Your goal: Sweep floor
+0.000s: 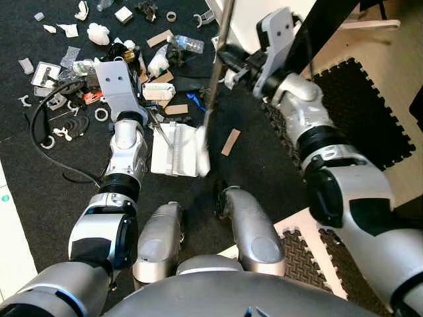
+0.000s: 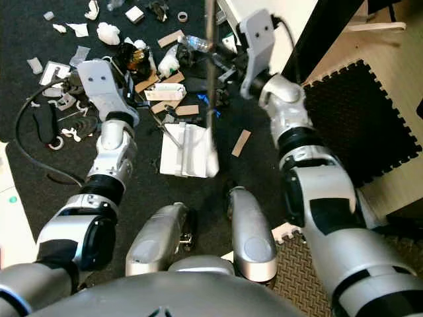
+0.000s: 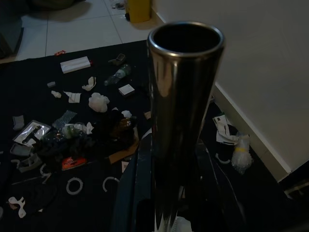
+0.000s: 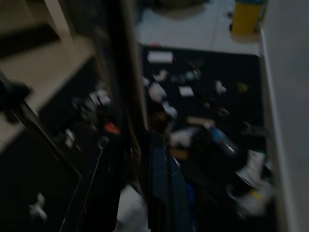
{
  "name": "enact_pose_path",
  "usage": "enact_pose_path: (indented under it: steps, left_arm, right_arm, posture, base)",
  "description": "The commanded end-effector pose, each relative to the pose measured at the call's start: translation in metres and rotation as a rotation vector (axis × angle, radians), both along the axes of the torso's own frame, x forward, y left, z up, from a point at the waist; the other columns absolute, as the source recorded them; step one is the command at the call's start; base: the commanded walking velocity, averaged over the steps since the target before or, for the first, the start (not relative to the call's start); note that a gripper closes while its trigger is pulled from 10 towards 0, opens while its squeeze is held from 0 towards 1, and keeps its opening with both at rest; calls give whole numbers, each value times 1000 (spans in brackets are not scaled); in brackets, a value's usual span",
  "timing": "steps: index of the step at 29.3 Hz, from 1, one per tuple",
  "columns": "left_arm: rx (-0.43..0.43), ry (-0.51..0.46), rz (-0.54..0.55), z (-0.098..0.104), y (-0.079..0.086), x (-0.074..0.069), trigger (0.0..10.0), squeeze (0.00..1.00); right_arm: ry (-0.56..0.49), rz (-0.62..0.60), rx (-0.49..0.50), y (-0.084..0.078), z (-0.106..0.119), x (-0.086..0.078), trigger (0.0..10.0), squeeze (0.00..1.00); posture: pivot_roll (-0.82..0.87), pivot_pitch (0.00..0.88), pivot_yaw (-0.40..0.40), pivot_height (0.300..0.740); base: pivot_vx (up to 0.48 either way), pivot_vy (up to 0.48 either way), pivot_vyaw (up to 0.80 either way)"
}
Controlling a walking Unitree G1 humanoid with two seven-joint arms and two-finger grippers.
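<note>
Left eye view: right end effector [image 1: 228, 63] clamped on metal broom pole [image 1: 213, 86], high up. Pole slants down to white broom head [image 1: 202, 153], which is moving at the right edge of the white dustpan [image 1: 173, 150] on the black mat [image 1: 26, 165]. Left end effector [image 1: 153, 125] high above the dustpan; can't tell if its fingers are spread or closed. Litter pile [image 1: 125, 59] just beyond: paper scraps, cardboard strips, plastic bottle [image 1: 185, 43], black cable [image 1: 39, 132].

Right eye view: same layout; cardboard strip [image 2: 241, 142] lies just beside the broom head.

Left wrist view: dark; shiny metal tube [image 3: 181, 111] close up, litter scattered on the mat behind, yellow bin [image 3: 139, 9] by the wall.

Right wrist view: blurred, dark; pole and litter vaguely visible.
</note>
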State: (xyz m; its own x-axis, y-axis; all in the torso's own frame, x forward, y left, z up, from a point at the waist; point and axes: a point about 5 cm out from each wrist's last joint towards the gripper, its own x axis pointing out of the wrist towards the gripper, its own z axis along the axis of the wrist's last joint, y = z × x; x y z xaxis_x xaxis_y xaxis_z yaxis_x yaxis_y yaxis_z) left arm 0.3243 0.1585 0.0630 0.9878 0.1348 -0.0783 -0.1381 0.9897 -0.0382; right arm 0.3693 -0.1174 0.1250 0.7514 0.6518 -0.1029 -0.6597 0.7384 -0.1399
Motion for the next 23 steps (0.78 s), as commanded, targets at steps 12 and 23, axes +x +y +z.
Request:
enact_pose_path:
  steps: [12,23]
  left_arm:
    - [-9,180,19,-38,2,-23,10000,0]
    - [-9,180,13,-37,0,-22,10000,0]
  right_arm:
    - [35,-156,-627,-27,-54,-14,10000,0]
    - [234,-54,-157,19,-70,-32,10000,0]
  posture:
    - [84,225,-10,740]
    - [83,222,-11,740]
  base:
    - [0,0,0]
    - [0,0,0]
